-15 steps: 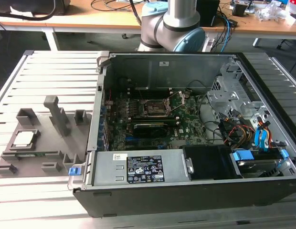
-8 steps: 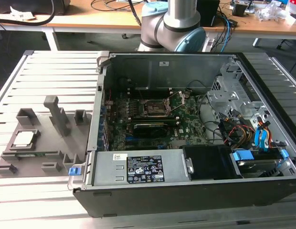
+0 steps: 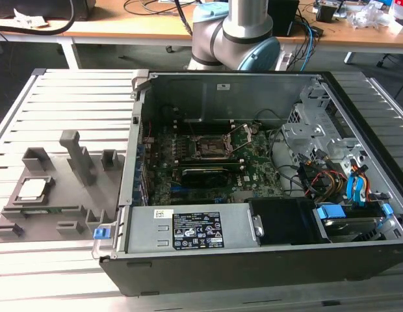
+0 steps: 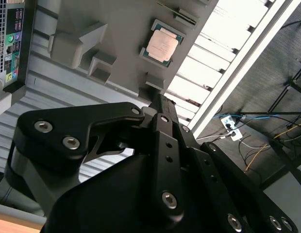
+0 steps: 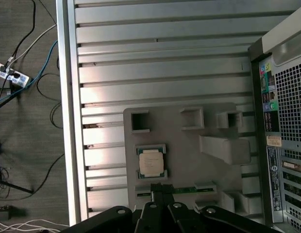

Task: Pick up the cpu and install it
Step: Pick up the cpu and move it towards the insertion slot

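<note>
Holds the hand (image 5: 161, 187) closed and empty, black fingertips pressed together with nothing between them, up over the grey tray (image 5: 189, 145). Points, in both wrist views, at a spot just beside the cpu (image 5: 151, 162), clear of it and not touching.

Lying flat in a square raised pocket of that tray, light silver top up, thin green rim round the metal: the cpu (image 4: 162, 45), not yet picked up. Same closed hand (image 4: 158, 97) seen from behind in the second wrist view, fingers narrowing to one tip short of the pocket.

Seen in the exterior view at the lower left of the frame: cpu (image 3: 32, 189), near the left end of the tray (image 3: 65, 195), with moulded blocks and slots around it. Under the tray, a slatted metal counter (image 3: 78, 97). Just beside the tray, on the exterior view's right, an open computer case (image 3: 253, 266) lying on its side, green motherboard (image 3: 253, 169) exposed. Dark square socket (image 3: 211, 148) at the upper middle of the frame, well apart from the cpu. Behind the case, at top centre, the grey and pale-blue arm (image 3: 237, 32).
</note>
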You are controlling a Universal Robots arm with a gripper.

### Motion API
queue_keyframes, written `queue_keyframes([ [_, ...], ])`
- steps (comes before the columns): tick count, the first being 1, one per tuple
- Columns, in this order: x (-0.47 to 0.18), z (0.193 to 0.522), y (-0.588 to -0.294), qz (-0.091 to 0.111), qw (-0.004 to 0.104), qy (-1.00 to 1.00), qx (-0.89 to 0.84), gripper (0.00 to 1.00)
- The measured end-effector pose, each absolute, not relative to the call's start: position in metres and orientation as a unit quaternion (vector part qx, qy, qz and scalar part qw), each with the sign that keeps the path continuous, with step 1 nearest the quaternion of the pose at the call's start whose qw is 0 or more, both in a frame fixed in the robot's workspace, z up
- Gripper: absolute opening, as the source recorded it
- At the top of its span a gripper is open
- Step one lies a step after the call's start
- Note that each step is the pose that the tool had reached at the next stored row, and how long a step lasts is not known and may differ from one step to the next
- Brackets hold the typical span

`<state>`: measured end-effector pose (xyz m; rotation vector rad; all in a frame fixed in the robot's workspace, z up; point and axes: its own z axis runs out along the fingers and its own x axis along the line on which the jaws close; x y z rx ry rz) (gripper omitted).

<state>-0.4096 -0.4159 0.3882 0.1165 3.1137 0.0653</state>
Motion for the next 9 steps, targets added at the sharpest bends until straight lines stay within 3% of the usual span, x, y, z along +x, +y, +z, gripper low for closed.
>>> queue_keyframes([
  [4, -0.4095, 0.3882, -0.4159, 0.021, 0.013, 0.999, 0.037, 0.11],
  [5, -0.4095, 0.3882, -0.4159, 0.021, 0.013, 0.999, 0.037, 0.16],
  [7, -0.4094, 0.3882, -0.4159, 0.021, 0.013, 0.999, 0.037, 0.42],
  [8, -0.4094, 0.3882, -0.4159, 0.021, 0.013, 0.999, 0.037, 0.42],
  [9, -0.4094, 0.3882, -0.4159, 0.021, 0.013, 0.999, 0.037, 0.48],
])
